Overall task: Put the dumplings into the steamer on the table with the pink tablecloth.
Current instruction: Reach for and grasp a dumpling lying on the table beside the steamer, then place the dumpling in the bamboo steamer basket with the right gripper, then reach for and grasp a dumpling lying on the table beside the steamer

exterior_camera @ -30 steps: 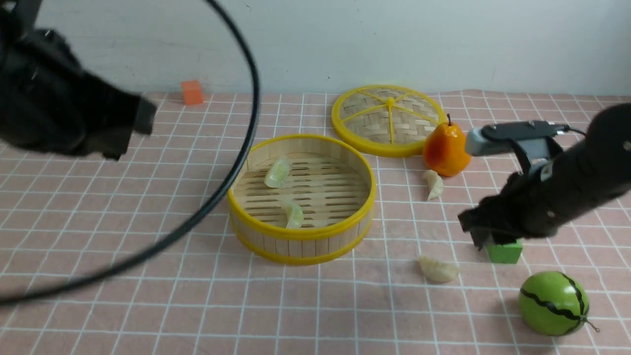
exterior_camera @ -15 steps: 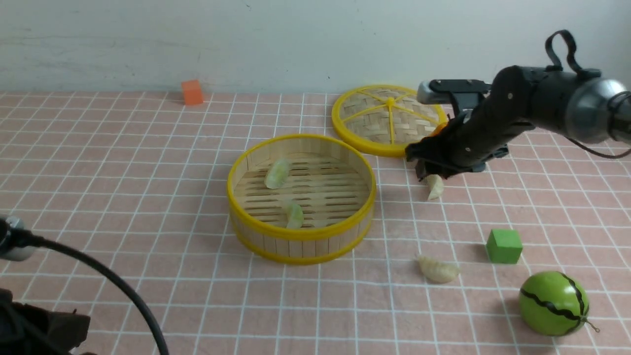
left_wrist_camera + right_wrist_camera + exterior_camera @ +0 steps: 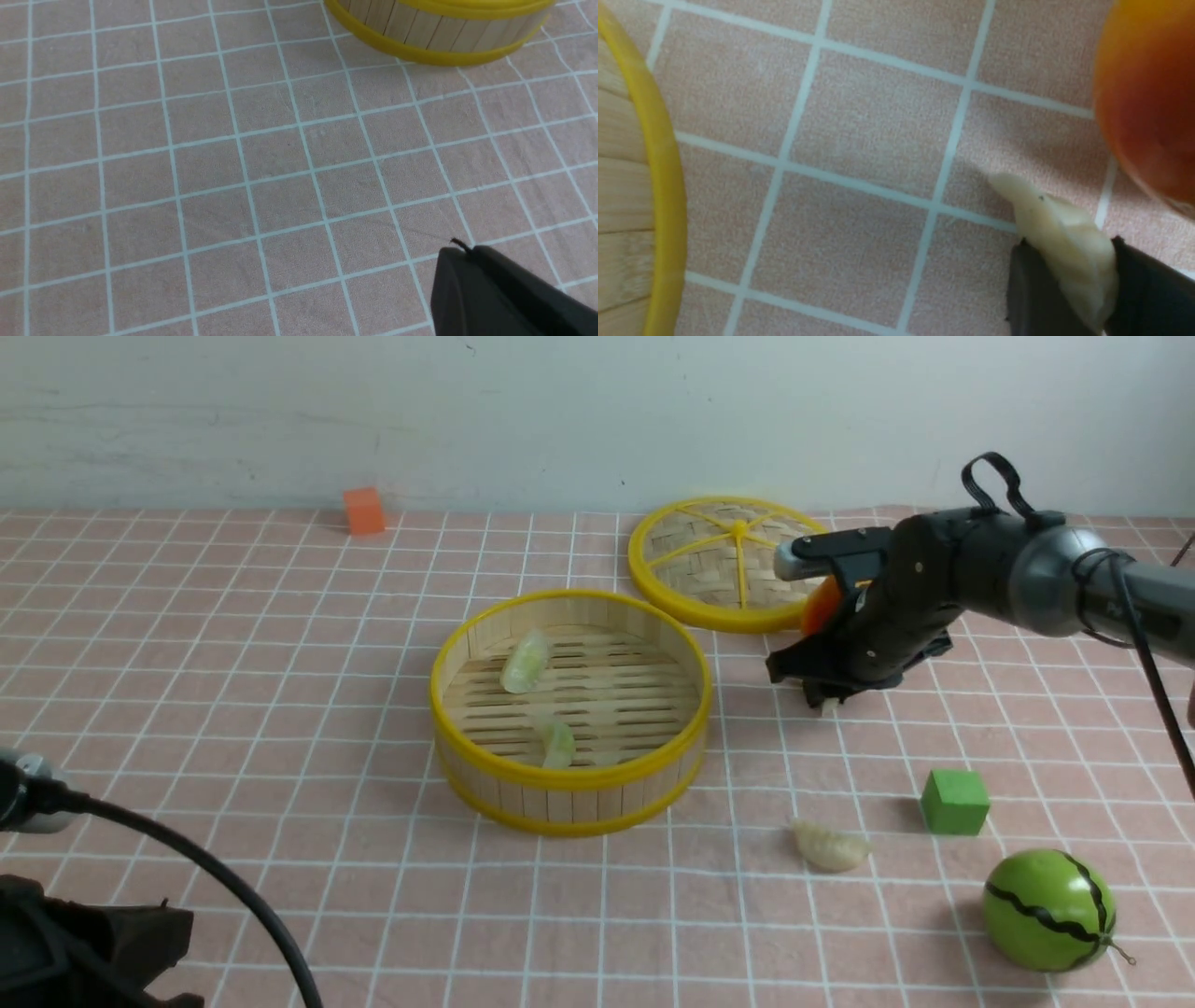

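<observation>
Pink cloth (image 3: pixel 280 728), steamer (image 3: pixel 560 782) mid-table with two green dumplings (image 3: pixel 526 663) on its slats, one at the far-left wall and the other (image 3: pixel 557 743) by the near wall. Two white ones are outside it. Far dumpling (image 3: pixel 1069 233) lies on the cloth between steamer and pear (image 3: pixel 1148 93). Near dumpling (image 3: pixel 831 847) lies alone off the steamer's near-right, not far from the green cube (image 3: pixel 954 801). Right gripper (image 3: pixel 823 695) is down on the far dumpling, with its fingers (image 3: pixel 1031 289) pressed against both sides, pinching one end while the pointed tip sticks out free. Left gripper (image 3: pixel 460 266) is high over bare cloth, near-left of the steamer, closed and empty. Judged step: grasping the third dumpling, task about half done. Risks: the grip sits off-centre on a slick, tapered shape, so the dumpling may squirt out or swing on the lift. The pear is just beside the fingers, so a sideways move could knock it over. The steamer wall is tall, and a low carry could clip the yellow rim and drop the piece outside. A release too close to the wall may bounce it out.
</observation>
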Controlling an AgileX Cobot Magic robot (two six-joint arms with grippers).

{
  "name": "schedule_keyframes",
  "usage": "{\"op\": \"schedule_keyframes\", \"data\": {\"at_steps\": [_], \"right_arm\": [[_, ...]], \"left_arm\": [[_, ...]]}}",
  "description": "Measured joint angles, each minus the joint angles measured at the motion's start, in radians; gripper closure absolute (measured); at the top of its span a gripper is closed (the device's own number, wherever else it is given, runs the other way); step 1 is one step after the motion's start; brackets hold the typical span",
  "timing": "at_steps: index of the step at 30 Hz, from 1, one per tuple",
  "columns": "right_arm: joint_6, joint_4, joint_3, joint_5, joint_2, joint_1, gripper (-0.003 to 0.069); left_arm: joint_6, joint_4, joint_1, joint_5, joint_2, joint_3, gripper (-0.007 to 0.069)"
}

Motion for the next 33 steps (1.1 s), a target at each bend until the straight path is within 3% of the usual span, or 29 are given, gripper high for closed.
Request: {"op": "schedule_keyframes", "data": {"at_steps": [6, 10, 16, 22, 26, 29, 33], "right_arm": [[-0.009, 0.003, -0.065, 0.114, -0.077, 0.024, 0.0463], [-0.020, 0.076, -0.157, 0.118, -0.151, 0.080, 0.0463], [-0.162, 0.191, -0.197, 0.007, -0.100, 0.202, 0.0463], [-0.184, 0.197, -0.191, -0.099, 0.042, 0.236, 0.0463], [-0.184, 0.193, -0.189, -0.114, 0.074, 0.236, 0.0319], [-0.184, 0.181, -0.189, -0.019, 0.030, 0.236, 0.0174], [-0.184, 0.119, -0.189, 0.158, -0.089, 0.236, 0.0076]], "left_arm": [[0.000, 0.000, 0.000, -0.001, 0.000, 0.000, 0.0638], [0.000, -0.001, 0.000, -0.001, 0.000, 0.000, 0.0638], [0.000, -0.001, 0.000, -0.008, 0.000, 0.000, 0.0638], [0.000, -0.001, 0.000, -0.008, 0.000, 0.000, 0.0638], [0.000, -0.001, 0.000, -0.007, 0.000, 0.000, 0.0638], [0.000, -0.001, 0.000, 0.013, 0.000, 0.000, 0.0638], [0.000, -0.004, 0.000, 0.031, 0.000, 0.001, 0.0638]]}}
